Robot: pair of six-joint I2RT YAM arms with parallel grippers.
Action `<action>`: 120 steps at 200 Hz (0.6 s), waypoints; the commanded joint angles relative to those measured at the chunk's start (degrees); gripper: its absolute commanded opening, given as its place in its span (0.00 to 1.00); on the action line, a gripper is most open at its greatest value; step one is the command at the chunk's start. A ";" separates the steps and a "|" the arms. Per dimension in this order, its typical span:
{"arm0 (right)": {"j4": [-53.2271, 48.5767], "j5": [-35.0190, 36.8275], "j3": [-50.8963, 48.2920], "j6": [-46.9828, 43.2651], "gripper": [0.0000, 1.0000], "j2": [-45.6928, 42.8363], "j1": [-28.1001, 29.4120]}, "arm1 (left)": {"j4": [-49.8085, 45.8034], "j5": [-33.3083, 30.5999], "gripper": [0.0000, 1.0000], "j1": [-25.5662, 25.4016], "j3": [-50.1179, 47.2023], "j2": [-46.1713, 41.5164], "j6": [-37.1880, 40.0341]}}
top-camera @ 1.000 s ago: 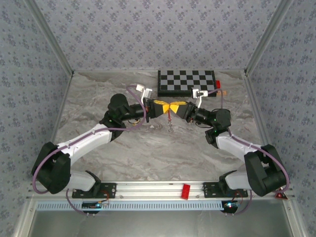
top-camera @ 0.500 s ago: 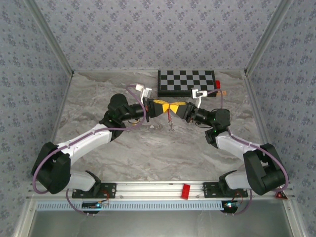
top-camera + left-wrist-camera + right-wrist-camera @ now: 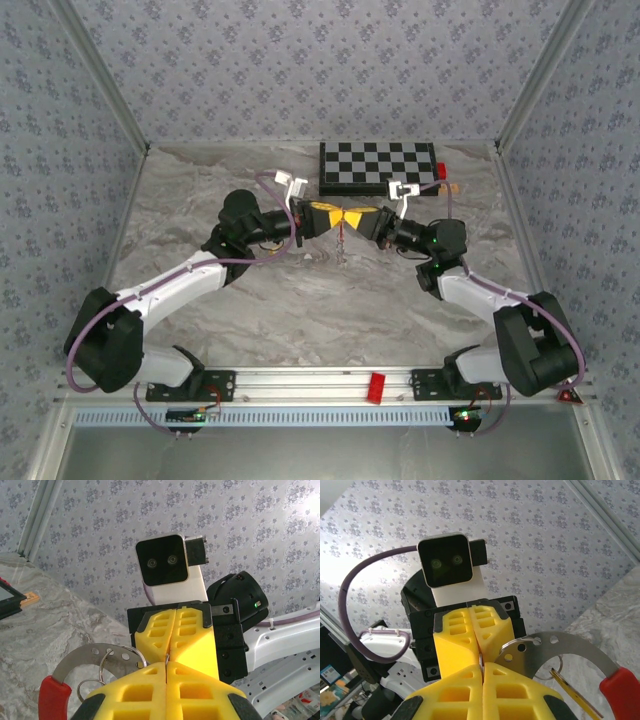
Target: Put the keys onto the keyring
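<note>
Yellow fingers on both arms were pressed flat together, tip against tip, when you stopped over the table [image 3: 300, 300]. Your left gripper [image 3: 337, 218] came in from 9 o'clock and your right gripper [image 3: 353, 218] from 3 o'clock. Each was closed with no gap, nipping a thin wire loop of the keyring [image 3: 343, 241], which hung off the table at 6 o'clock from where they met.

From your left wrist, the left gripper [image 3: 166, 666] faced the right gripper [image 3: 172, 649], and the keyring [image 3: 85, 656] swung out toward 8 o'clock, red arc lowest.

From your right wrist, the right gripper [image 3: 482, 666] met the left gripper [image 3: 479, 650], with the keyring [image 3: 570, 650] at 3 o'clock. One brass-coloured key [image 3: 570, 690] dangled edge-on under it.

At 12 o'clock lay the checkerboard [image 3: 377, 167].
</note>
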 commanded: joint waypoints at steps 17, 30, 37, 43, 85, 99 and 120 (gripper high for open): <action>-14.57 -0.54 0.97 -10.05 0.00 -5.51 -0.56 | 1.49 0.49 0.00 0.36 0.47 -1.34 0.96; -18.31 -0.01 1.33 -12.47 0.00 -6.90 -0.57 | 1.49 0.49 0.00 0.26 0.43 -1.25 1.03; -20.39 0.37 1.54 -13.67 0.00 -7.48 -0.52 | 1.49 0.58 0.00 0.25 0.42 -1.20 1.07; -21.90 0.60 1.76 -14.63 0.00 -7.95 -0.48 | 1.66 0.58 0.00 0.27 0.47 -1.18 1.03; -23.45 0.33 1.96 -16.11 0.00 -8.97 -0.42 | 1.49 0.94 0.06 0.19 0.82 -0.86 0.94; -23.27 -0.09 2.14 -16.14 0.00 -9.11 -0.54 | 1.11 0.76 0.17 0.26 0.75 -1.05 1.00; -23.68 -0.38 2.49 -16.19 0.00 -9.43 -0.84 | 0.05 -0.50 0.39 0.97 0.29 -2.24 1.06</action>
